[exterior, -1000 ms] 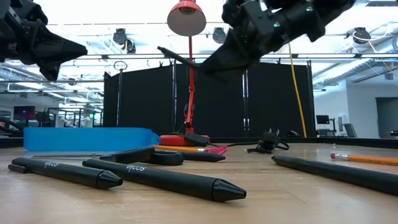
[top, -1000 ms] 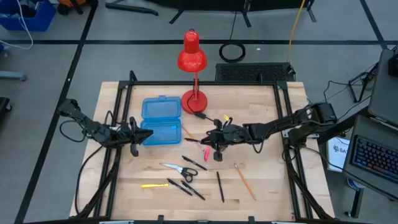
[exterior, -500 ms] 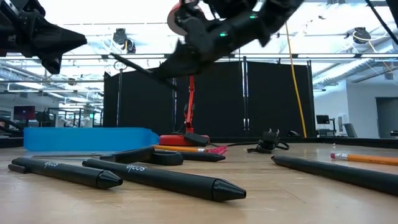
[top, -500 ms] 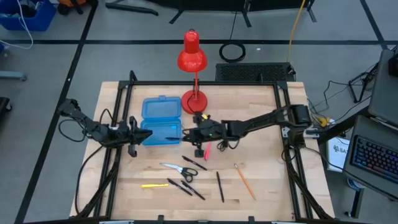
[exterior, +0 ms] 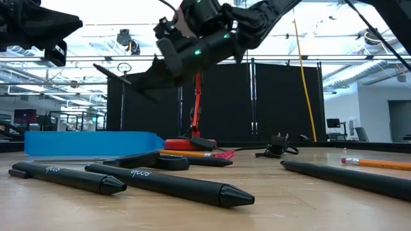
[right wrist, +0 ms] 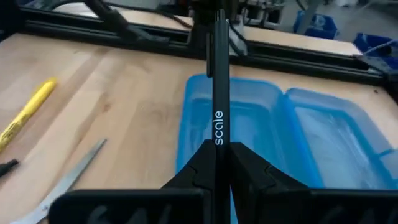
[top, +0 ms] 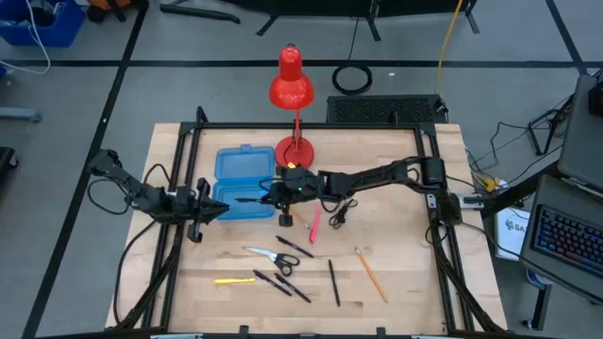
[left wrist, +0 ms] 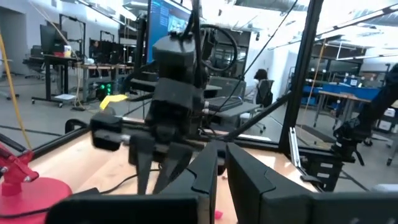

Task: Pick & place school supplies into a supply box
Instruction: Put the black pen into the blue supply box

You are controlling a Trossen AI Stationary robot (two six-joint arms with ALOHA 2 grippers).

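Note:
The supply box (top: 245, 184) is a translucent blue case lying open near the table's left side. In the right wrist view, both of the case's halves (right wrist: 292, 130) show below the gripper. My right gripper (top: 270, 198) hangs over the case's right edge, shut on a black pen (top: 247, 199). The pen (exterior: 121, 76) shows high above the table in the low view. My left gripper (top: 209, 209) hovers off the table at the case's near left corner, its fingers (left wrist: 208, 171) together. Scissors (top: 273, 255), a yellow stick (top: 234, 280), black pens (top: 283, 282), an orange pencil (top: 371, 274) and a pink stick (top: 314, 224) lie on the wood. My right gripper (right wrist: 217, 155) pinches the black pen near its writing tip (right wrist: 217, 135) between the two fingers. The fingers reach in level from the table's right, and the pen runs on along them toward the left. The pen is lifted clear and roughly level, its free end (right wrist: 217, 37) over the open case.
A red desk lamp (top: 291, 89) stands with its base (top: 295, 153) just beyond the case's far right corner. A black cord (top: 339, 209) trails near the right arm. A black frame (top: 311, 125) borders the table. Bare wood lies toward the near right corner.
My right gripper has travelled from the table's middle toward its left edge, carrying the black pen clear of the table. It started right of the pink stick and now has the pen out over the open blue case. The left arm has risen and turned a little.

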